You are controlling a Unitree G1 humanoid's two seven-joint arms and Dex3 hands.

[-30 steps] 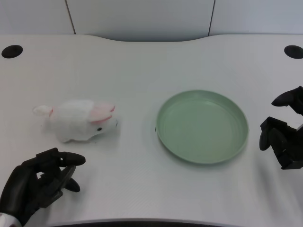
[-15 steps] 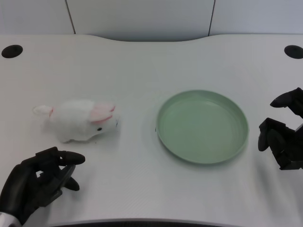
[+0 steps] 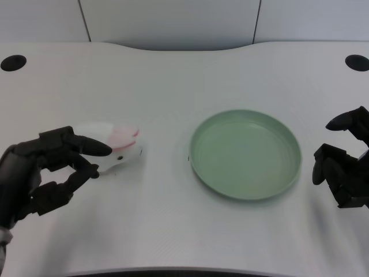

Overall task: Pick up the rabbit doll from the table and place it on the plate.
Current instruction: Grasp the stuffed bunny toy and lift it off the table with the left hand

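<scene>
1. The white table (image 3: pixel 173 86) carries a white rabbit doll (image 3: pixel 118 151) with pink ears, lying at 9 o'clock from the green plate (image 3: pixel 246 154) and apart from it.
2. The doll's head, with a dark eye, points toward the plate at 3 o'clock; its rear half is hidden behind the left hand (image 3: pixel 40 173).
3. The left hand sits over the doll's 9 o'clock end, fingers (image 3: pixel 86 144) slightly open and curved over the body. Fingertips overlap the plush; whether they actually grip it cannot be told from this view.
4. The doll rests on the table surface, not on the plate.
5. The plate lies flat, right of centre, nothing in it.
6. The right hand (image 3: pixel 345 167) sits at 3 o'clock of the plate, near its rim.
7. Two dark round holes mark the table's far corners, at 10 and 2 o'clock.
</scene>
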